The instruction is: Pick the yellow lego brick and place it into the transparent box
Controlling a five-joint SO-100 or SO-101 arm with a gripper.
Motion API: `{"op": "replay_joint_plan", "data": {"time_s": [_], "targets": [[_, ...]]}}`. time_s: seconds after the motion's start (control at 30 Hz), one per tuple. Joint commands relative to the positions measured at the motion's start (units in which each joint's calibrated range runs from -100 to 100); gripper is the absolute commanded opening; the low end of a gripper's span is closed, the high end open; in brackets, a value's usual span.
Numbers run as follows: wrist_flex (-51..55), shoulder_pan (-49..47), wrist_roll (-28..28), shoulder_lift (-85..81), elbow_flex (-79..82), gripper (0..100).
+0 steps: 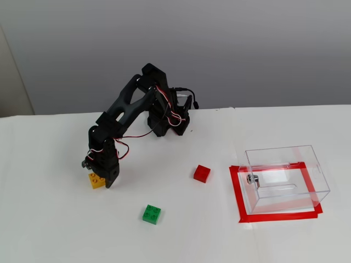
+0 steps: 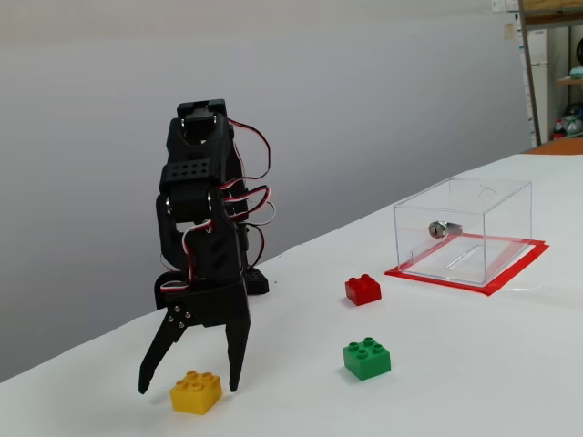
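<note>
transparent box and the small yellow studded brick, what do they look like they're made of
The clear rectangular box: likely rigid plastic, glossy; the red tape shows through its walls, and its side knob looks metallic. The small yellow studded brick: moulded plastic with a smooth, slightly shiny finish.

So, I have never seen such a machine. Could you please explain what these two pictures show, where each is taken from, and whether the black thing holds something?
The black machine is a small robot arm standing on a white table. Its two-fingered hand does the grasping.

One fixed view looks down from above and in front; the other stands low, near the table, looking from the side.

On the table lie three toy bricks: a yellow lego brick, a green brick and a red brick. Further off stands a transparent box, empty, on a frame of red tape.

Nothing is held yet. In the low view the hand is open, its fingers reaching down on either side of the yellow brick, which rests on the table.
</note>
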Motion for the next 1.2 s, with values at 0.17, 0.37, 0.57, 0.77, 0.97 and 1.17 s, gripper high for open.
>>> {"op": "replay_joint_plan", "data": {"time_s": [0.17, 0.37, 0.57, 0.77, 0.97, 1.17], "targets": [[-0.4, 0.4, 0.3, -0.1, -1.2, 37], [-0.4, 0.4, 0.3, -0.1, -1.3, 14], [-0.2, 0.2, 0.3, -0.3, -1.3, 4], [0.4, -0.1, 0.3, -0.8, -1.3, 5], [5.6, -4.0, 0.3, -6.7, -4.0, 5], [10.3, -12.9, 0.3, -22.3, -8.4, 5]]}}
